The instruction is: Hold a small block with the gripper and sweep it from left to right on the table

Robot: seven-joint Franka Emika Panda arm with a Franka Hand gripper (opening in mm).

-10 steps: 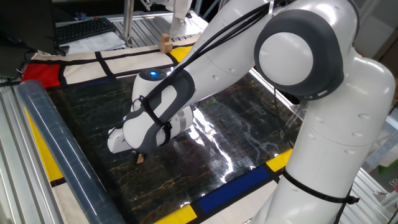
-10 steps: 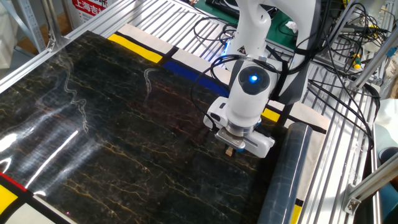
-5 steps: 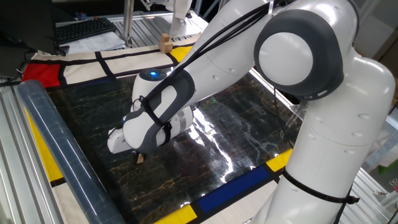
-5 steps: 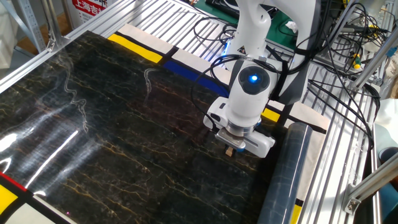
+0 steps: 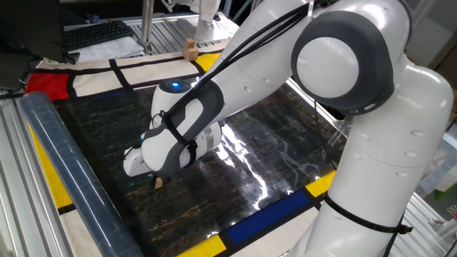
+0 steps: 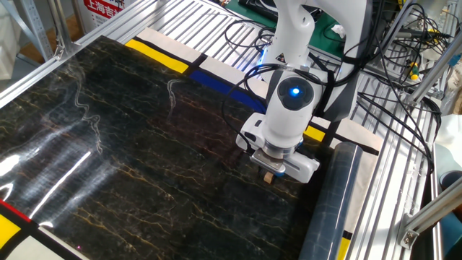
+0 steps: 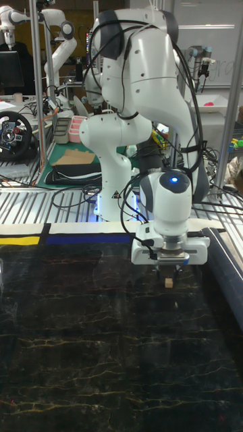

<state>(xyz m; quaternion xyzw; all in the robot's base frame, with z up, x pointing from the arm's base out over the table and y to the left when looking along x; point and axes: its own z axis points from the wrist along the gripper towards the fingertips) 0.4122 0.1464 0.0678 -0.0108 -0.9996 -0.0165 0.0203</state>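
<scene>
"What does the big shiny white-and-grey robot arm (image 5: 285,64) look like?"

"Fat round white parts, grey rings at the bends, black cables along it."

"Any lights?"

"A blue light glows on its wrist, above the small dark pincer (image 7: 166,273)."

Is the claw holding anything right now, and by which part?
No: the claw's fingers stand apart, with the small block loose between them.
</scene>
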